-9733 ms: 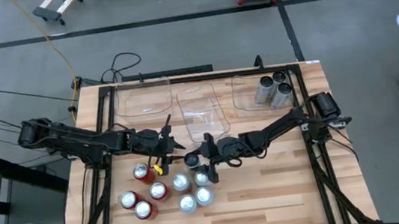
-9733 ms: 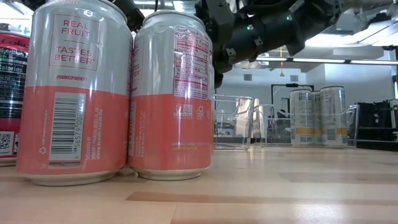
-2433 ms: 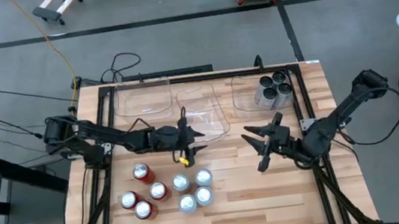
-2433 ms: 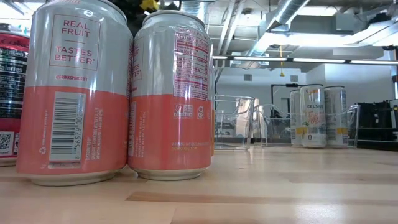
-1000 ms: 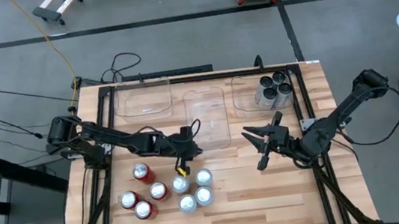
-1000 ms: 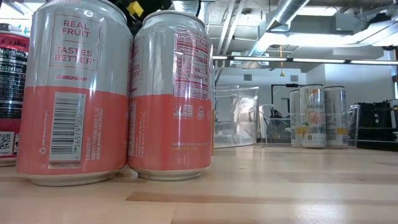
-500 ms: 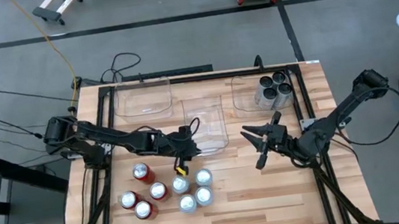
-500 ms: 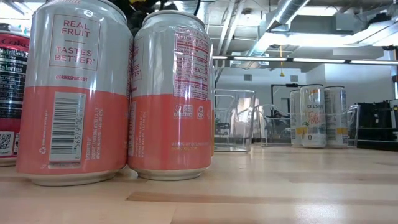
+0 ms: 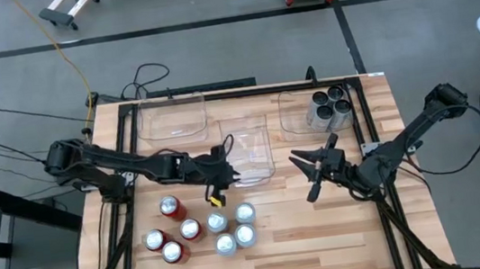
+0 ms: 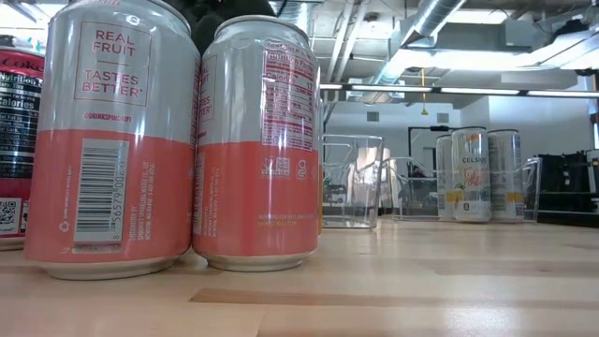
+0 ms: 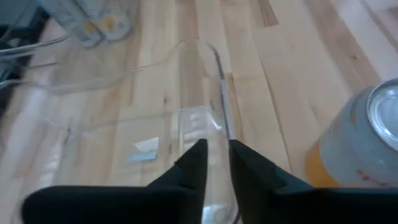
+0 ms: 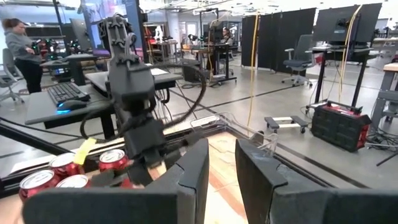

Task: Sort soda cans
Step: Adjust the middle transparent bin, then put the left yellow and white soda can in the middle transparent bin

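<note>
Clear plastic bins, rectangular and three in number, stand in a row across the far half of the light wooden desk (image 9: 325, 242). The middle clear bin (image 9: 248, 148) sits nearer the cans than its two neighbours, the left bin (image 9: 172, 119) and the right bin (image 9: 299, 111).

Eight small soda cans stand upright in a loose cluster on the desk, on the near side of the middle bin. Four are red-bodied cans (image 9: 169, 206) toward the left arm's side. The other four are silver-and-pink light cans (image 9: 243, 213), closer to the bin's near edge. The tops of four dark grey cans (image 9: 330, 104) show inside the right bin.

The left gripper (image 9: 227, 176) is at the middle bin's near left corner. Its fingers (image 11: 193, 163) stand a little apart on either side of the bin's thin clear wall. I cannot tell whether they pinch it. One light can (image 11: 364, 143) stands just beside them, outside the bin and untouched.

The right gripper (image 9: 307, 175) hangs off the middle bin's right side, on the near side of the right bin. Its fingers (image 12: 194, 168) are parted with nothing between them, and every can is well apart from them.
</note>
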You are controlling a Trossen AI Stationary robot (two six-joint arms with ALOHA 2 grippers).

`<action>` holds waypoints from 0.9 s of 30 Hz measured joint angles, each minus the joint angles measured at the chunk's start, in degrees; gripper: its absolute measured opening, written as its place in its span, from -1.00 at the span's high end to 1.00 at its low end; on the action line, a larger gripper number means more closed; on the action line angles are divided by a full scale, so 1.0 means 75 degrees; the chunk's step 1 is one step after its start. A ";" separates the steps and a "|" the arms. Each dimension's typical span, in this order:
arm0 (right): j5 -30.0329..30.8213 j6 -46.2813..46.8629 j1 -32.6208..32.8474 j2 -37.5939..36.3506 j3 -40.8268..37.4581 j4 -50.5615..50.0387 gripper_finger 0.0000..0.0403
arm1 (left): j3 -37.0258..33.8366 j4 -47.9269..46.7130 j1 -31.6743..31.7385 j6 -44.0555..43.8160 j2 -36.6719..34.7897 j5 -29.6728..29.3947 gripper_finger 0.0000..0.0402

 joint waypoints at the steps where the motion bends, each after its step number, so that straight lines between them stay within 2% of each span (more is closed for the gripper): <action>1: 0.0000 0.0045 0.0000 0.0000 0.0000 -0.0023 0.51 | 0.0000 -0.0056 0.0003 -0.0076 -0.0115 -0.0004 0.60; 9: 0.0006 -0.0137 0.0146 0.0000 0.0000 -0.0074 0.51 | 0.0003 -0.2015 -0.0255 -0.1202 -0.1316 0.0489 0.03; 16: 0.0012 -0.0146 0.0227 -0.0003 0.0000 -0.0082 0.44 | 0.0003 -0.3578 -0.1127 -0.1585 -0.2119 0.0735 -0.16; 22: 0.0020 -0.0093 0.0216 -0.0003 0.0000 -0.0030 0.34 | 0.0003 -0.3383 -0.1908 -0.1834 -0.2195 0.1012 -0.23; 27: 0.0020 -0.0027 0.0216 -0.0003 0.0000 -0.0030 0.21 | 0.0005 -0.3069 -0.2060 -0.2184 -0.1879 0.0921 -0.39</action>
